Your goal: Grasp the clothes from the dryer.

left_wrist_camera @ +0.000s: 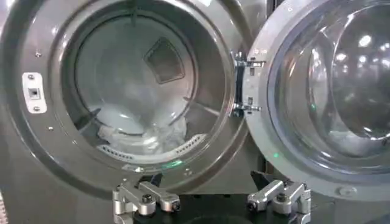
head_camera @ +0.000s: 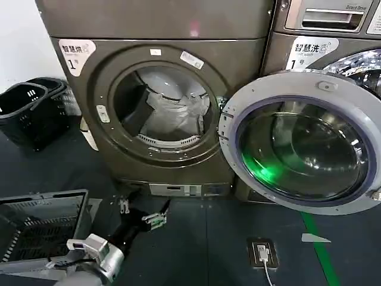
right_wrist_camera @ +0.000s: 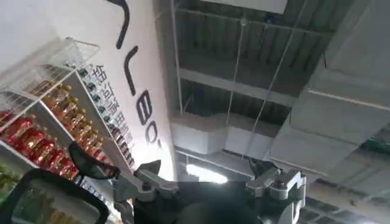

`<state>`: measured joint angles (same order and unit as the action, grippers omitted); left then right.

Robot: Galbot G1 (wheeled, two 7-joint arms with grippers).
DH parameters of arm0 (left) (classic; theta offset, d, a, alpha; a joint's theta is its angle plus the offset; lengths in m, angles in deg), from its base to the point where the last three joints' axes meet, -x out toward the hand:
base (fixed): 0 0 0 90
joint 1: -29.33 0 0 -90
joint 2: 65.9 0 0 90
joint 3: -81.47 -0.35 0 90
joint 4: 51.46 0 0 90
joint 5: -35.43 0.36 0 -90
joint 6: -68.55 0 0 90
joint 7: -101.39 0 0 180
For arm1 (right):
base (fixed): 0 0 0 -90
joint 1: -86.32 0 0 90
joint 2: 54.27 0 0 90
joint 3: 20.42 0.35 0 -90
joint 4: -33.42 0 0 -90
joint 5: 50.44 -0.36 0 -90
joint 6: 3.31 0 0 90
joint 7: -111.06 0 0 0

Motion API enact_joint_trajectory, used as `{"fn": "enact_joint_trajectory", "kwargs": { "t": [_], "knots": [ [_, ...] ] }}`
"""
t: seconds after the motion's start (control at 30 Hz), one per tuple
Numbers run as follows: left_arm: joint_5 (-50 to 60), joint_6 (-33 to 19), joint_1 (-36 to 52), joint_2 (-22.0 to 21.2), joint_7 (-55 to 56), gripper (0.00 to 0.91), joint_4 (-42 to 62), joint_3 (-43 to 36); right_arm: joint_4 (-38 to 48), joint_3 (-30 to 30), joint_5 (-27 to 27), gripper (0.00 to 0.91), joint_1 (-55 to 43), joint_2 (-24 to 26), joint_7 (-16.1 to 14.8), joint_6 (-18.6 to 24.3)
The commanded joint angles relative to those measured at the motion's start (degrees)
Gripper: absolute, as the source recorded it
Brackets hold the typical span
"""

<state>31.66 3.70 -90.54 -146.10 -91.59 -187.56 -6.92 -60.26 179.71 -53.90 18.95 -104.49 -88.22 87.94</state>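
Left end effector (head_camera: 141, 213), fingers apart, hovers below dryer (head_camera: 161, 107) holding clothes (head_camera: 175, 110).

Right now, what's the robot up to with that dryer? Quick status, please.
Left gripper open, low before the dryer. Right gripper open, pointed at the ceiling. Clothes untouched in the drum. Door open, path clear.

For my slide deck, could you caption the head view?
Left gripper open, low before the dryer, its door swung wide, clothes inside.
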Motion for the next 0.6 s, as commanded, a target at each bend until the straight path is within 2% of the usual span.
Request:
{"fn": "enact_joint_trajectory", "kwargs": {
  "t": [0.03, 0.6],
  "knots": [
    [0.2, 0.2, 0.0, -0.4, 0.3, 0.907, 0.1, 0.3, 0.0, -0.4, 0.1, 0.907, -0.4, 0.2, -0.2, 0.1],
    [-0.9, 1.0, 1.0, -0.4, 1.0, 0.907, -0.4, 1.3, 1.3, 0.8, 0.1, 0.907, 0.2, 1.0, -0.2, 0.5]
  ]
}}
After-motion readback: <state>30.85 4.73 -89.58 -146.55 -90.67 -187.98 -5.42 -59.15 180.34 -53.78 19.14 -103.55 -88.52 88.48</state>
